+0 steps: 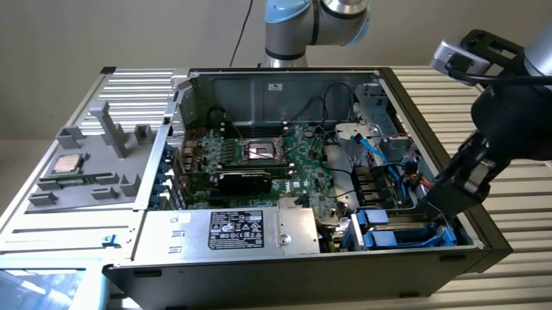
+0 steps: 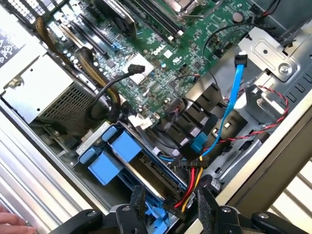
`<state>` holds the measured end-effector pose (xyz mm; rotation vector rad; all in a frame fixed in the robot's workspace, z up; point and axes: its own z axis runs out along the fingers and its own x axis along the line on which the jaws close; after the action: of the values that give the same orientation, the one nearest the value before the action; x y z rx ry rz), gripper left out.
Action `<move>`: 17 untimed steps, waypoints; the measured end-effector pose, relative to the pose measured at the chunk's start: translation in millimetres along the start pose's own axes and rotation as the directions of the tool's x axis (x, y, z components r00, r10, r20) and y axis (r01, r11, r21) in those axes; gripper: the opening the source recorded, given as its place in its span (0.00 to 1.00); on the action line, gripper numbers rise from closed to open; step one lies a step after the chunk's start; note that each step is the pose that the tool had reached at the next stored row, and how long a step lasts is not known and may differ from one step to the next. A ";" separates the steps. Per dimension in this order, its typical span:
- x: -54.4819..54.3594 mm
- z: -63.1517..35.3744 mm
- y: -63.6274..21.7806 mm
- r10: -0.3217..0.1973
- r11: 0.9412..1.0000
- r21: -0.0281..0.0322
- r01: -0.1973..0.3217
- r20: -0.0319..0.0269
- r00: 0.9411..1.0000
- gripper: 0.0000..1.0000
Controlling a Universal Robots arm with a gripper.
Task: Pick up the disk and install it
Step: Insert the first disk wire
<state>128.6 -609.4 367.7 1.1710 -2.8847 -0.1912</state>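
The disk (image 1: 386, 227) sits on edge in the drive bay at the front corner of the open computer case, on the exterior view's right. Its blue carrier frame (image 2: 114, 153) and tabs show, with a narrow strip of the drive body beside them. My gripper (image 1: 434, 208) hangs just over that bay, at the case's side wall. In the wrist view my gripper (image 2: 173, 207) is open. Its two black fingertips (image 2: 139, 204) stand wide apart above the end of the disk and touch nothing. A red and yellow cable bundle (image 2: 190, 187) lies below the gap.
The big silver power-supply box (image 1: 233, 229) fills the case's front, beside the bay. The green motherboard (image 1: 276, 155) lies behind it. A blue data cable (image 2: 234, 92) and loose wires cross the empty black bay slots (image 2: 195, 117). A grey fixture holding a small silver chip (image 1: 69, 165) stands outside the case.
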 end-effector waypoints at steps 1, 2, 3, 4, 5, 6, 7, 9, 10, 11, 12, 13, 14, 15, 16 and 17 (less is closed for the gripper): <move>0.0 0.0 0.0 -0.018 1.000 -0.001 0.018 -0.002 1.000 0.56; 0.0 0.0 0.0 -0.037 0.999 -0.001 0.037 -0.004 0.999 0.56; 0.1 0.0 0.0 -0.055 0.998 -0.002 0.055 -0.007 0.998 0.56; 0.1 0.0 0.0 -0.073 0.997 -0.002 0.073 -0.009 0.997 0.56; 0.1 0.0 0.0 -0.091 0.996 -0.003 0.091 -0.011 0.996 0.56; 0.1 0.0 0.1 -0.109 0.994 -0.004 0.109 -0.013 0.994 0.56; 0.1 0.0 0.1 -0.127 0.992 -0.005 0.127 -0.015 0.992 0.56; 0.1 0.1 0.1 -0.162 0.987 -0.006 0.162 -0.019 0.987 0.56; 0.1 0.0 0.1 -0.181 0.984 -0.007 0.181 -0.021 0.983 0.56; 0.2 0.0 0.1 -0.198 0.980 -0.008 0.198 -0.023 0.980 0.56; 0.2 0.0 0.1 -0.216 0.976 -0.009 0.216 -0.025 0.976 0.56; 0.1 0.0 0.1 -0.233 0.972 -0.010 0.233 -0.027 0.972 0.56; 0.2 0.0 0.1 -0.251 0.968 -0.011 0.251 -0.029 0.968 0.56; 0.2 0.0 0.1 -0.268 0.963 -0.012 0.268 -0.031 0.963 0.56; 0.2 0.0 0.1 -0.285 0.958 -0.013 0.285 -0.033 0.958 0.56; 0.2 0.0 0.1 -0.302 0.953 -0.014 0.302 -0.035 0.953 0.56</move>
<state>128.4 -609.5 367.7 1.5925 -2.6542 -0.1835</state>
